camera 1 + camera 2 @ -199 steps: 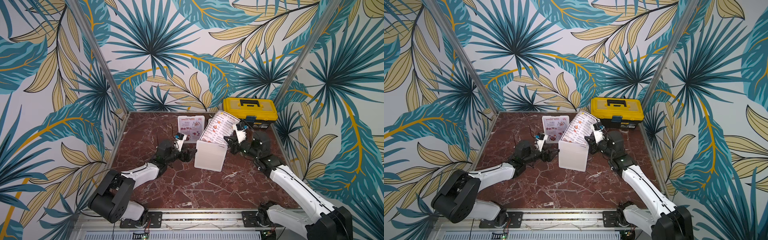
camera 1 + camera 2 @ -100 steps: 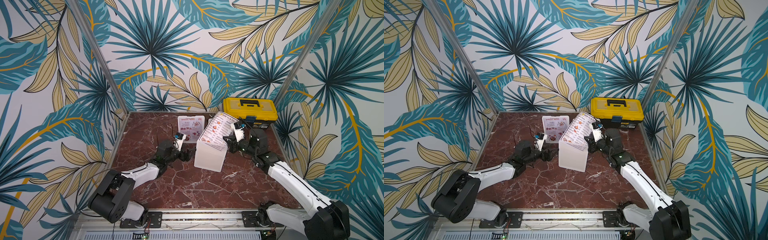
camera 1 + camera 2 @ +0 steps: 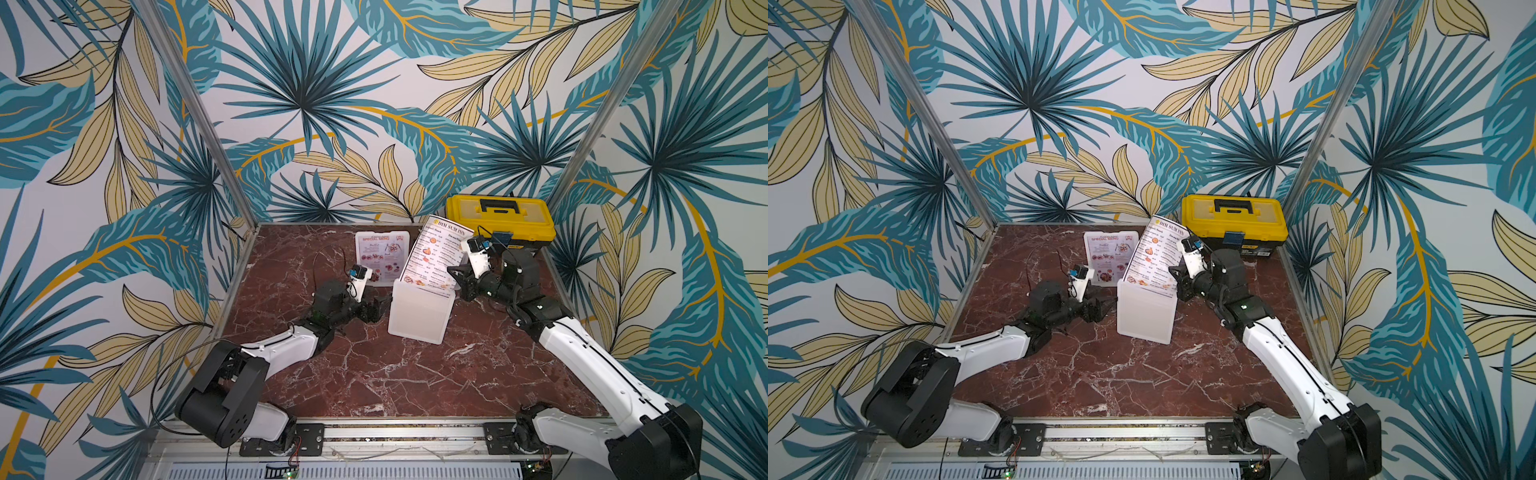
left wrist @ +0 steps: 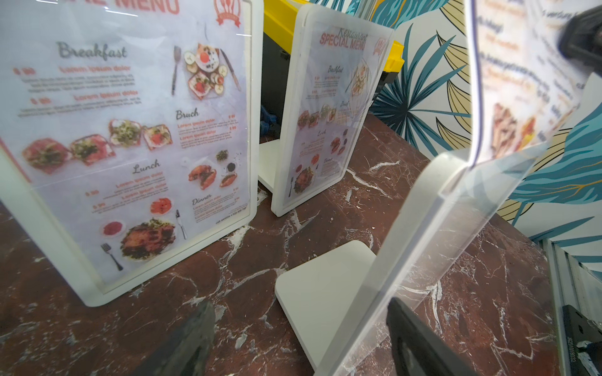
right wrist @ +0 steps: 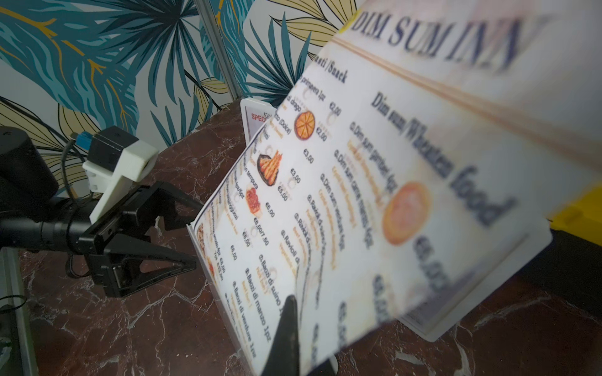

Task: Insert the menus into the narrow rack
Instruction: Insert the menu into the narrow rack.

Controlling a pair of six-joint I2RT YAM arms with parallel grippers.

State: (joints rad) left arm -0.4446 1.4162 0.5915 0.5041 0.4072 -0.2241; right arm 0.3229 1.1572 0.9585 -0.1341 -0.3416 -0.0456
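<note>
At its right edge, the right gripper (image 3: 456, 277) pinches the menu (image 3: 436, 253), its lower edge at the top of the rack (image 3: 417, 316). Spread wide, the left gripper (image 3: 379, 306) straddles the rack's left edge.

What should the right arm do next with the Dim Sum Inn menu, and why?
Probably slide the DIM SUM INN menu further down into the clear rack: the right gripper is shut on its edge, only its lower edge is in the slot, and the open left gripper straddles the rack's side.
</note>
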